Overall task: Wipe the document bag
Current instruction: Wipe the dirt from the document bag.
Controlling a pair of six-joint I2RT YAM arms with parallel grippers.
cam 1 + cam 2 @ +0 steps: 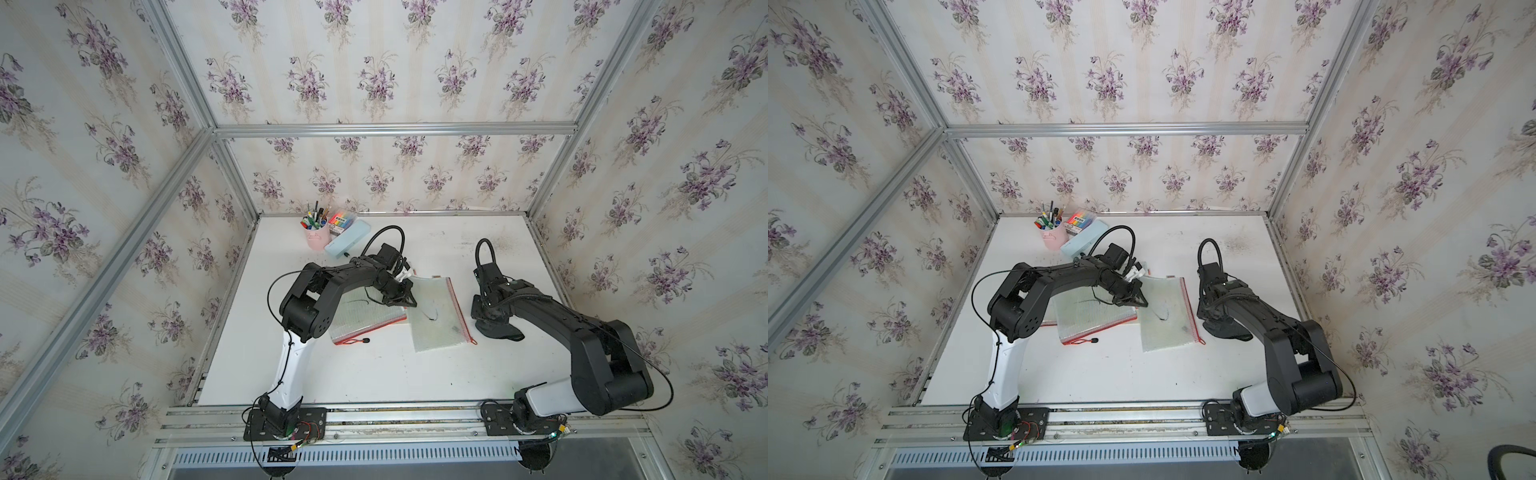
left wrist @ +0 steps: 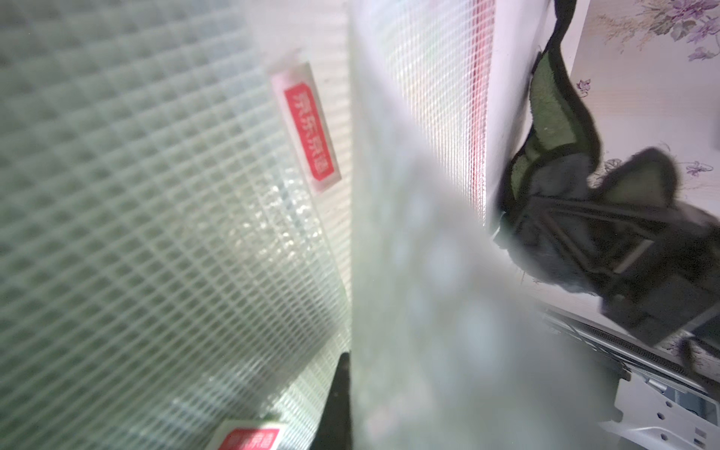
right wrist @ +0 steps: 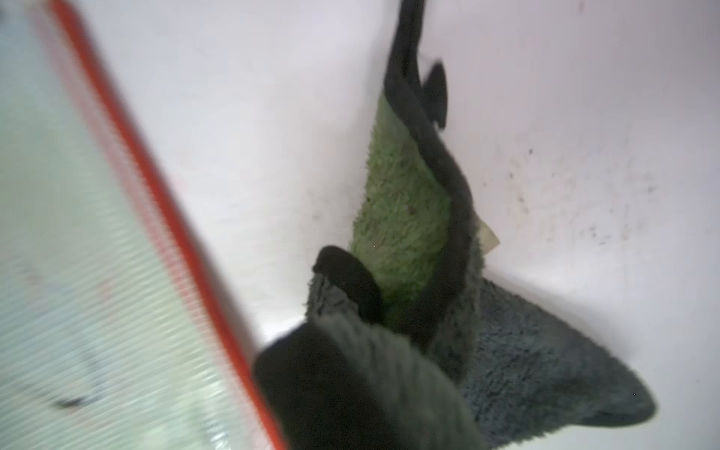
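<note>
My left tool [image 1: 410,302] has its jaws together, tips on the document bag [image 1: 442,320] at the edge opposite its red zipper; the bag lies on the counter [image 1: 395,374]. Just beside the zipper edge, my right tool [image 1: 489,319] is clamped on a dark cloth [image 1: 505,333]. A 2nd bag [image 1: 361,320] lies against the bag's opposite edge.

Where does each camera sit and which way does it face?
Top views: high at the front, looking down on the table; left arm and right arm show.
Left wrist: close above the document bag, facing the right gripper; its fingers barely show.
Right wrist: looks down at the cloth between its fingers.
Shared: both wrist views show cloth and document bag.
</note>
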